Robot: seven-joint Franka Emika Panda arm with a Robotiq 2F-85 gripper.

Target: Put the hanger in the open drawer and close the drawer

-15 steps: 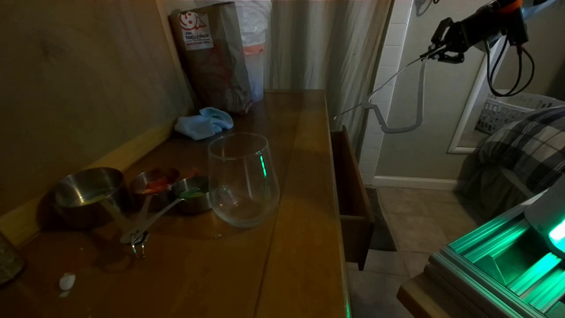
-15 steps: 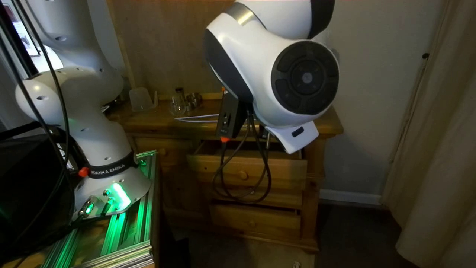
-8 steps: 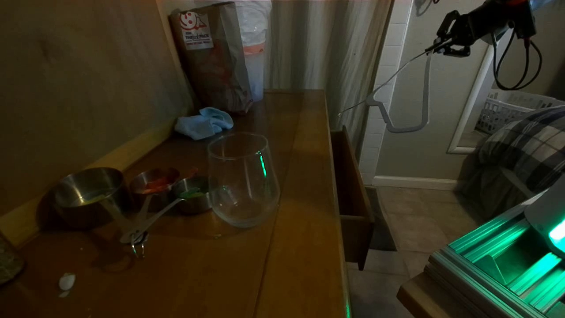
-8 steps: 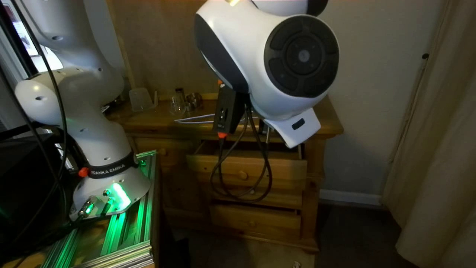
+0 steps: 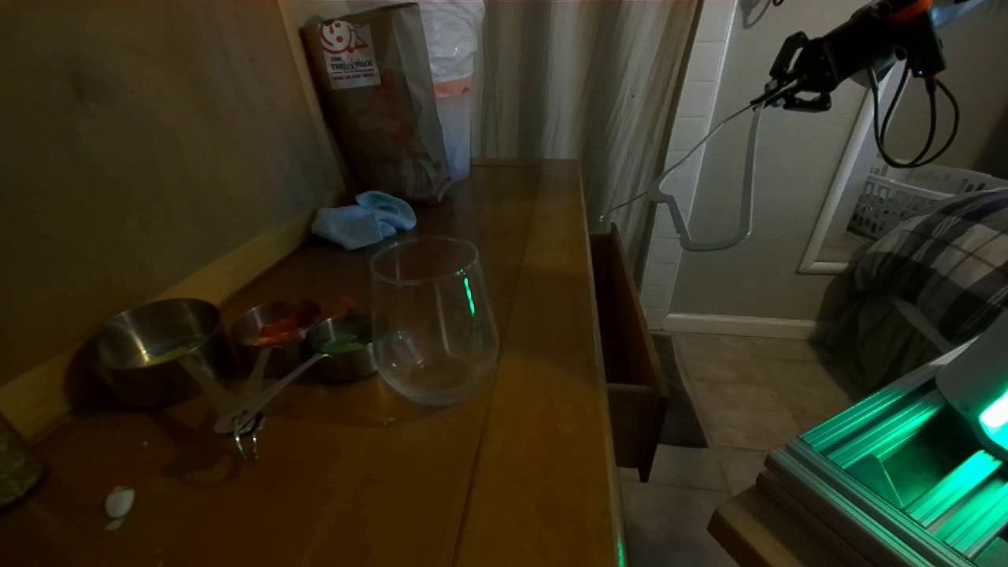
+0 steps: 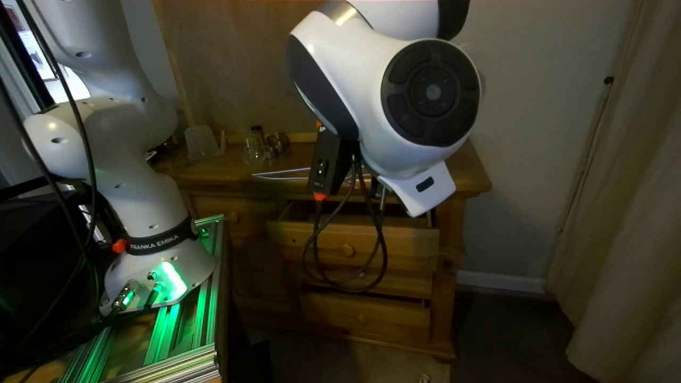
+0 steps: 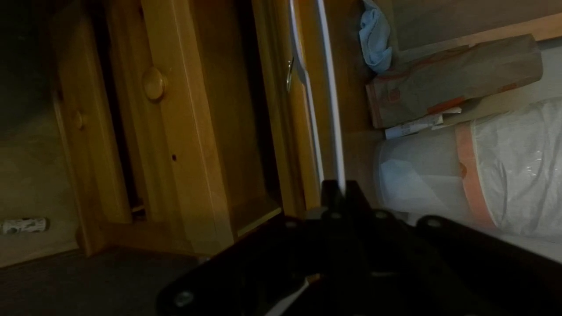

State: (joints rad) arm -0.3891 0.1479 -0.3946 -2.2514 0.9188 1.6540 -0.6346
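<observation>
In the air: hand (image 5: 776, 93), hanger (image 5: 709, 246) | hand clamped on hanger | arm base (image 6: 154, 243) reads FRANKA EMIKA

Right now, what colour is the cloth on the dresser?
Light blue; the cloth shows best in an exterior view.

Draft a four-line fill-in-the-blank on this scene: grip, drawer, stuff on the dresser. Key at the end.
1. The gripper is holding a thin, pale clothes ____.
2. The target drawer stands ____, not closed.
3. The clear glass on the dresser top stands ____, with its rim facing up.
4. The crumpled cloth near the paper bag is ____ in colour.

Missing words: hanger; open; upright; blue.
</observation>
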